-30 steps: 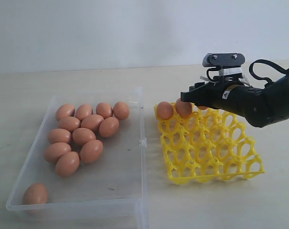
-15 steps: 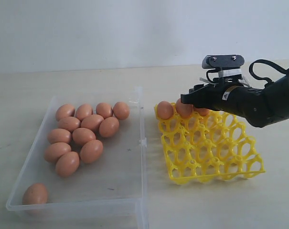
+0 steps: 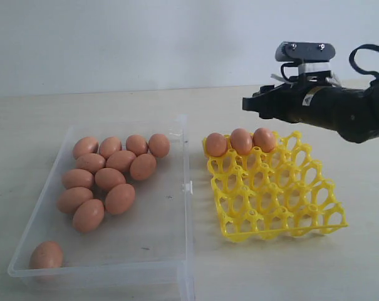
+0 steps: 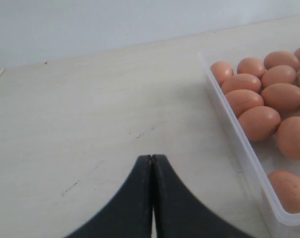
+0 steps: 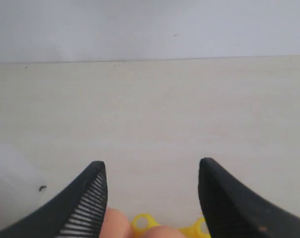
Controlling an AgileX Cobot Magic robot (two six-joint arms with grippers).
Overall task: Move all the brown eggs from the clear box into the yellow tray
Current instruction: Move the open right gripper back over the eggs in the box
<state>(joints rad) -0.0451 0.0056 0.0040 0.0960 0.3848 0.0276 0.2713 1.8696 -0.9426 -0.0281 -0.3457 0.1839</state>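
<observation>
Right gripper point(image 3: 247, 103): black fingers spread wide with nothing between them. It hangs above the far row of the bright yellow plastic lattice egg tray point(image 3: 283, 231).

Left gripper point(image 4: 151, 157): black fingers pressed shut, holding nothing. It sits low over the pale tabletop point(image 4: 90, 109), just outside a wall of the box, and I can't spot this arm in the exterior view.

Eggs already placed point(image 3: 241, 141): three smooth orange-brown oval eggs stand side by side in the tray's far row, and every other cell is empty.

Eggs still to move point(image 3: 109, 179): I count thirteen in the large shallow clear plastic box point(image 3: 155, 226). Twelve are bunched, touching, at its far left. One lone egg point(image 3: 46, 255) lies in the near left corner.

Stage: early, I'd say, with most of the job left.

What the next reach turns on: the cluster lies to the left of the open right fingers and lower, across the box wall that faces the tray. The far-right egg of the bunch point(image 3: 159, 145) is nearest to them. Its long axis seems to run roughly near-to-far, so I'd expect the fingers to close across its narrow waist.

Which arm: the left looks nearer the eggs. The right is the one that stands open.

Risk: neighbours touch, so a finger could nudge the next egg.
</observation>
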